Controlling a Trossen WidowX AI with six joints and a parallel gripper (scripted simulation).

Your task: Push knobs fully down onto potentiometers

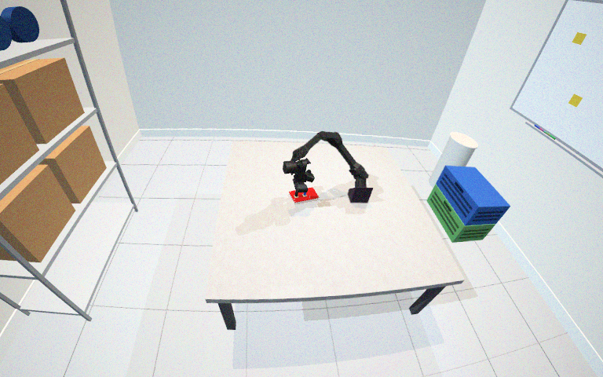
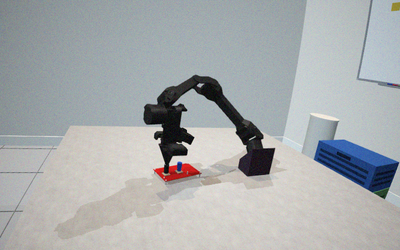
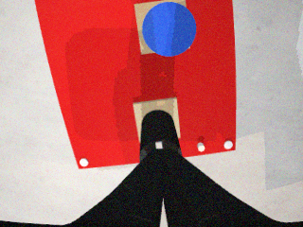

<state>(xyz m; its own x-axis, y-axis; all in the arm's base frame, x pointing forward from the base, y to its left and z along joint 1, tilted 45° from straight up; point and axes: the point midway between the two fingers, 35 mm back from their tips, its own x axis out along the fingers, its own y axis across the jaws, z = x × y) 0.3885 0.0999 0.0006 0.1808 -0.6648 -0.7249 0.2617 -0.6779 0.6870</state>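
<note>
The red circuit board [image 1: 312, 194] [image 2: 188, 168] [image 3: 204, 71] stands on short legs on the table. A blue knob [image 2: 179, 166] [image 3: 169, 29] stands upright over a tan potentiometer base [image 3: 140, 43]. A black knob [image 2: 166, 169] [image 3: 158, 124] stands over the other tan base [image 3: 138, 113], near the board's edge. My gripper [image 2: 167, 163] [image 3: 162, 158] is shut, with nothing between its fingers. Its tips point down at the top of the black knob and seem to touch it. The fingers partly hide that knob, and I cannot tell how far down either knob sits.
A small pale post [image 2: 187, 172] [image 3: 201, 148] stands on the board beside the black knob, near a white corner screw [image 3: 228, 145]. The arm's base [image 1: 359, 194] [image 2: 256, 162] is to the right of the board. Crates [image 1: 473, 195] and a white cylinder [image 1: 458, 151] stand beyond the table's right edge.
</note>
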